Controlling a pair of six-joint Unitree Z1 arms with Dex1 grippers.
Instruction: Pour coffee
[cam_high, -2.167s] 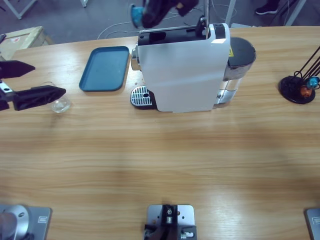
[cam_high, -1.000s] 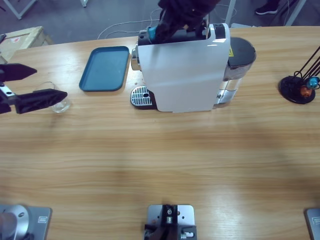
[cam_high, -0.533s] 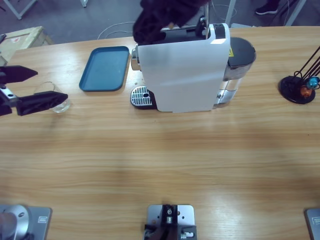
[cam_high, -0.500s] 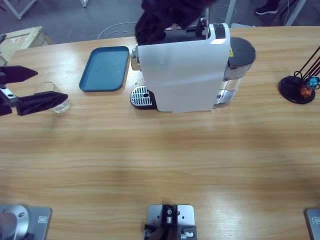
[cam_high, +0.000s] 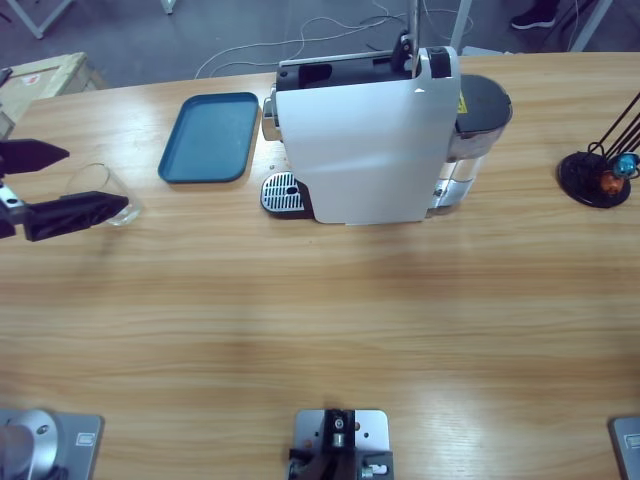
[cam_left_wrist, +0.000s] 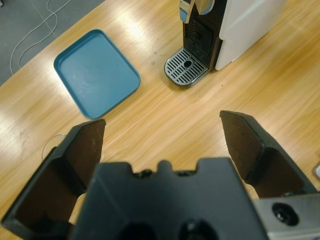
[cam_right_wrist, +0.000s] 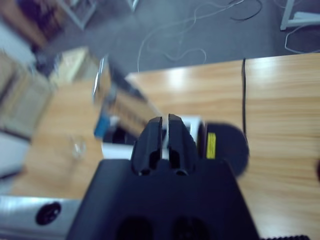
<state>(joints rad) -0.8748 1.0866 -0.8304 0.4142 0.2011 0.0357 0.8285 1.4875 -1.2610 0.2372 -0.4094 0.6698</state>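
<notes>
Black fingers of the left gripper (cam_high: 45, 187) stand spread wide at the left edge of the long wooden counter (cam_high: 320, 320), released and holding nothing. The small clear glass (cam_high: 108, 195) sits between and just past their tips in the high view, the nearer finger (cam_high: 70, 214) lying across its lower side; whether it touches the glass I cannot tell. In the left wrist view the same fingers (cam_left_wrist: 82, 150) rise far apart, and only a thin curve of the glass rim (cam_left_wrist: 50, 145) shows beside the left one. Coffee is not clearly visible in the glass from here.

The right gripper (cam_right_wrist: 165, 142) has its fingers clenched together, nothing between them, and looks down from above on the white coffee machine (cam_high: 370, 140). That gripper does not show in the high view.

The blue tray (cam_high: 210, 137) lies just left of the machine, and the machine's round drip grate (cam_high: 282, 193) sits at its front corner, near the tray. A black capsule stand (cam_high: 598, 172) is at the far right of the counter, with small blue and orange capsules on it.

Compared with half a second ago, the dark arm that hung over the top of the machine has gone from the high view, leaving the machine's black top uncovered. The left gripper has drawn back slightly toward the left edge; the glass, tray and machine lie where they were.
</notes>
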